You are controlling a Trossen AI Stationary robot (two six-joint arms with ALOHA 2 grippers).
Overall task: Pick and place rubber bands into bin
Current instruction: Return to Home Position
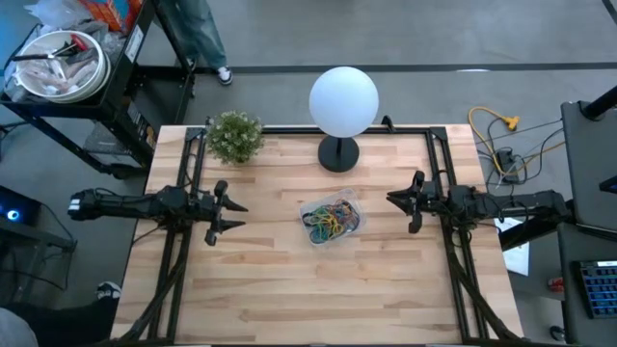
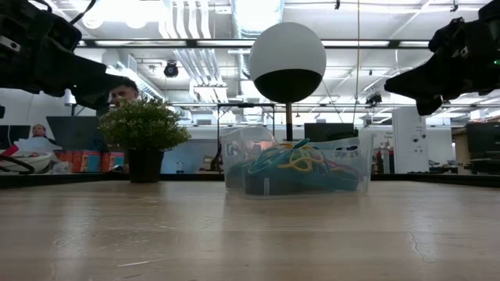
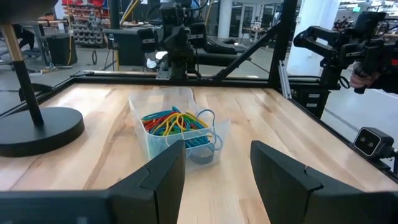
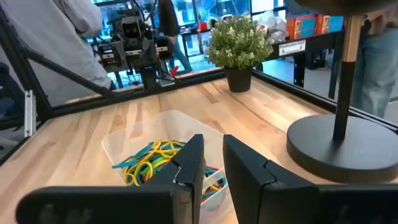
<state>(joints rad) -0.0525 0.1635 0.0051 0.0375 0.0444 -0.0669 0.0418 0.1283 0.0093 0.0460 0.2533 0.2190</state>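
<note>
The bin (image 1: 354, 227) is a small clear tray standing on its base near the table's middle, just in front of the lamp. It holds a tangle of rubber bands (image 1: 327, 222) in blue, green, yellow, red and orange, which also show in the low view (image 2: 298, 167) and both wrist views (image 3: 175, 122) (image 4: 151, 159). My left gripper (image 1: 238, 216) hovers open to the left of the bin, above the table, pointing at it (image 3: 217, 155). My right gripper (image 1: 390, 199) hovers to the bin's right, its fingers shut but for a narrow slit (image 4: 213, 155). Neither touches anything.
A white globe lamp (image 1: 343, 99) stands on a black round base (image 1: 338, 154) just beyond the bin. A small potted plant (image 1: 234, 136) sits at the far left corner. Black frame rails (image 1: 444, 164) run along both sides. A yellow cable (image 1: 496, 125) lies off the table. People stand behind.
</note>
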